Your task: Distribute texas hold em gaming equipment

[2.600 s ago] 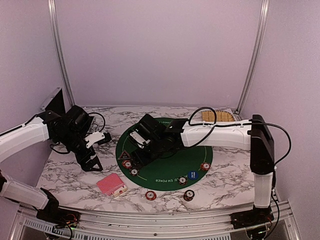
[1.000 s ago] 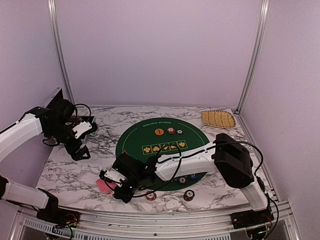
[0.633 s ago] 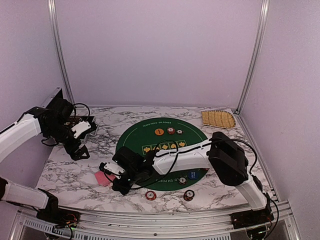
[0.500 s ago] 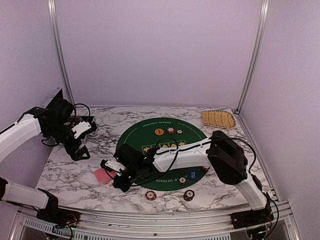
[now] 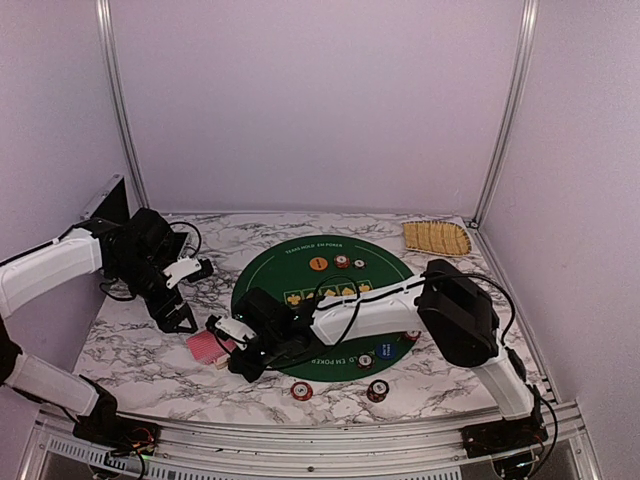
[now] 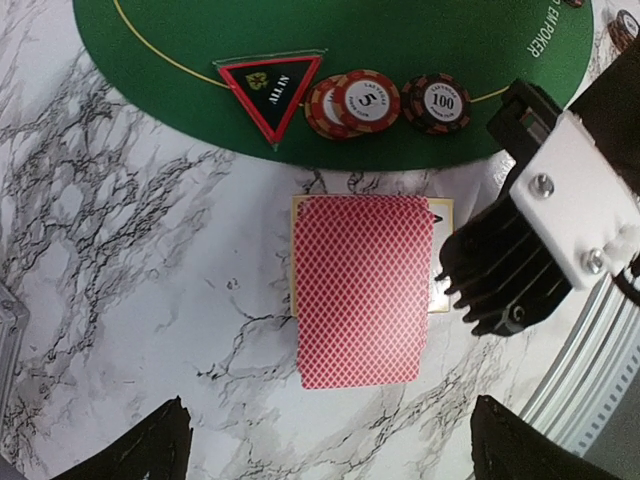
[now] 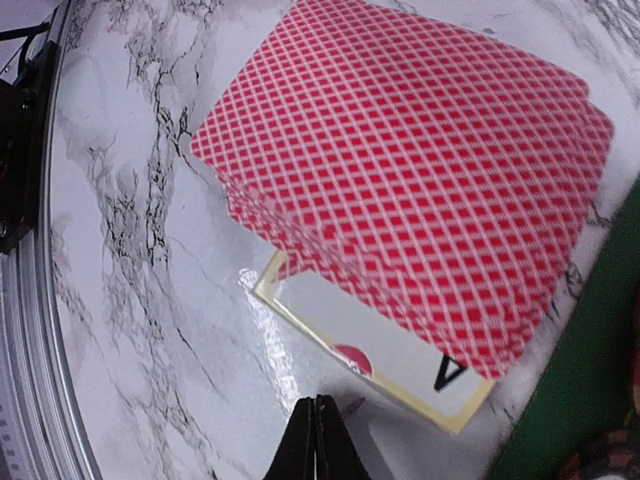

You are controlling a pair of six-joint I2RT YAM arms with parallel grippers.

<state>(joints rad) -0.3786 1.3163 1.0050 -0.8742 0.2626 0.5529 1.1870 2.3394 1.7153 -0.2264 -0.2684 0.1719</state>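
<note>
The red-backed deck of playing cards [image 6: 362, 290] lies flat on the white marble-patterned table [image 6: 120, 250]. It sits just off the near-left edge of the round green felt mat [image 6: 400, 40], between the two arms. The stack is slightly skewed. Beneath it a face-up cream-bordered card [image 7: 400, 375] pokes out on the side facing the right arm, with an "A" showing at its corner. On the mat's edge just beyond the deck sit a dark triangular "ALL IN" marker [image 6: 270, 85], a red-and-white chip stack marked 5 [image 6: 365, 100] and a dark chip marked 100 [image 6: 435, 105].

The right gripper [image 7: 318, 405] is low beside the deck. Its fingers are pressed together with nothing between them, and the tips sit just beside the exposed ace. The left gripper [image 6: 330, 445] hangs over the deck with its fingers spread wide and empty.

The likeliest trouble is the deck coming apart. If the closed right fingers nudge or scrape at the edge, they would probably push only the upper cards across the slick marble and fan the stack. Or they could shove the whole pile onto the mat and into the triangle and chips. The bottom ace lies flush to the table, so a pinch may skid off it or lift several cards at once. With both grippers close over the same small pile, a descent by the left one risks striking the right arm's finned body. It could also pin the cards the right fingers are trying to move.
</note>
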